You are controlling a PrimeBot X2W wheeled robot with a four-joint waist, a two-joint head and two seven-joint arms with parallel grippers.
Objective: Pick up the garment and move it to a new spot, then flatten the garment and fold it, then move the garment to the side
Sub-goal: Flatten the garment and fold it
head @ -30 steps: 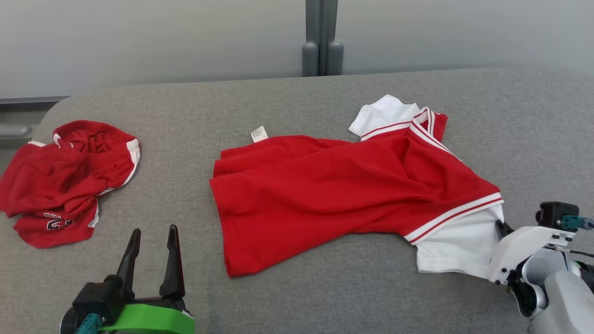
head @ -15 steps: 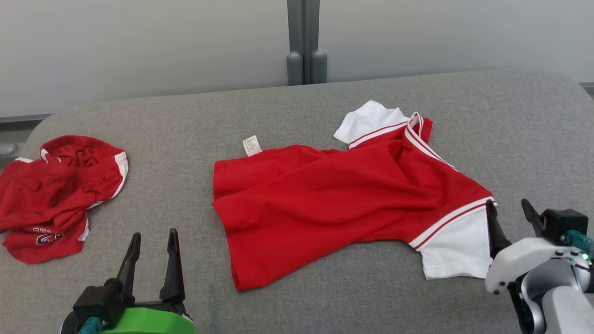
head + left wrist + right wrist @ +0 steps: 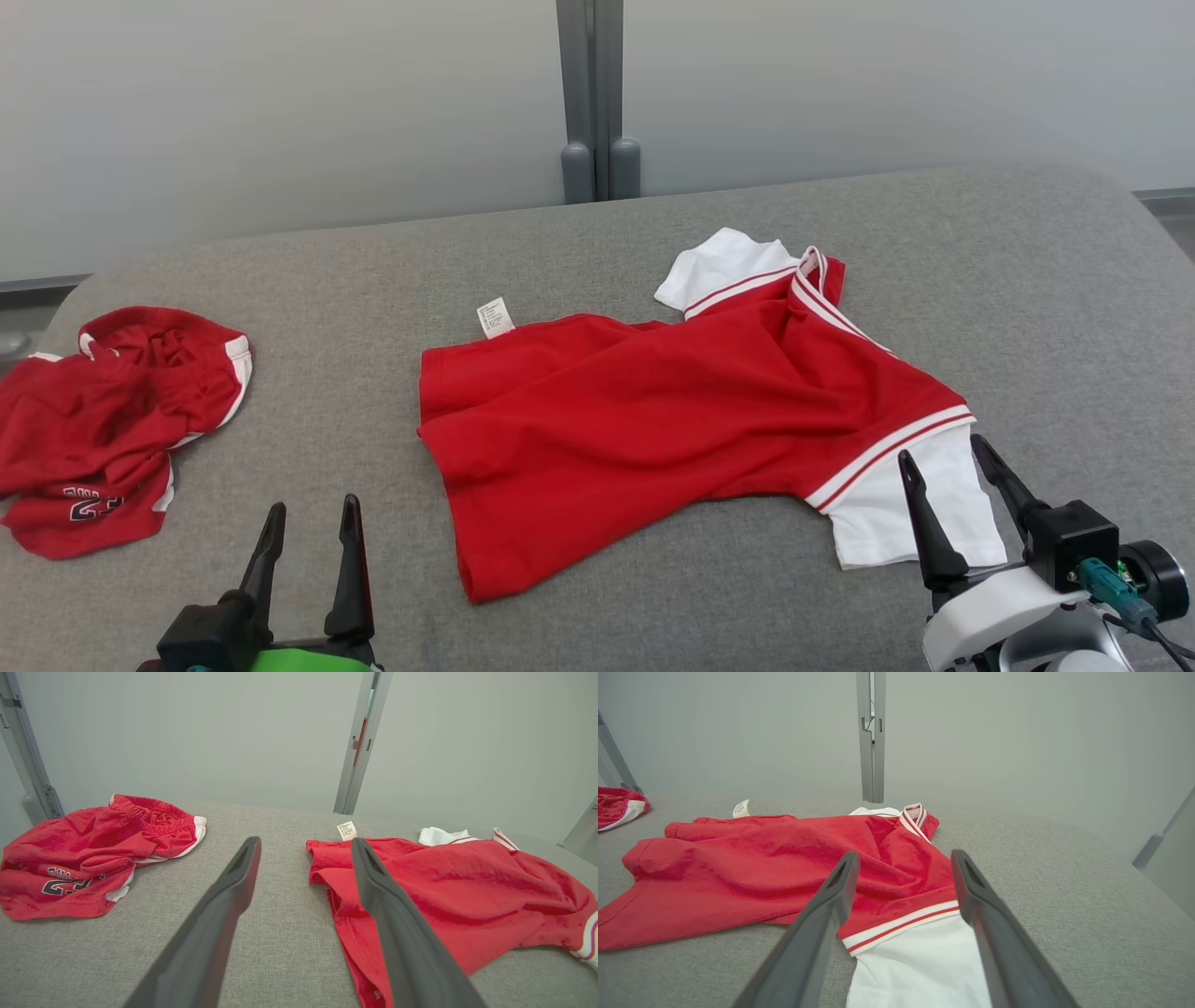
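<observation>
The garment (image 3: 672, 420) is a red shirt with white, red-striped sleeves, lying spread but creased across the middle of the grey padded surface (image 3: 1027, 308). Its white label sticks out at the far left corner. My right gripper (image 3: 940, 449) stands open at the near right, its fingers straddling the near white sleeve (image 3: 920, 966) well above it, with nothing held. In the right wrist view the shirt (image 3: 784, 868) stretches away to the left. My left gripper (image 3: 314, 505) is open and empty at the near left, short of the shirt's hem (image 3: 355, 933).
A second red garment with white trim and dark lettering (image 3: 103, 420) lies crumpled at the left edge of the surface. A grey post (image 3: 588, 93) stands against the pale wall behind. Bare fabric lies between the two garments and right of the shirt.
My right gripper has opened, let go of the white sleeve and drawn back toward me, fingers now pointing forward. The head camera shifted, so the whole scene sits lower and further left.
</observation>
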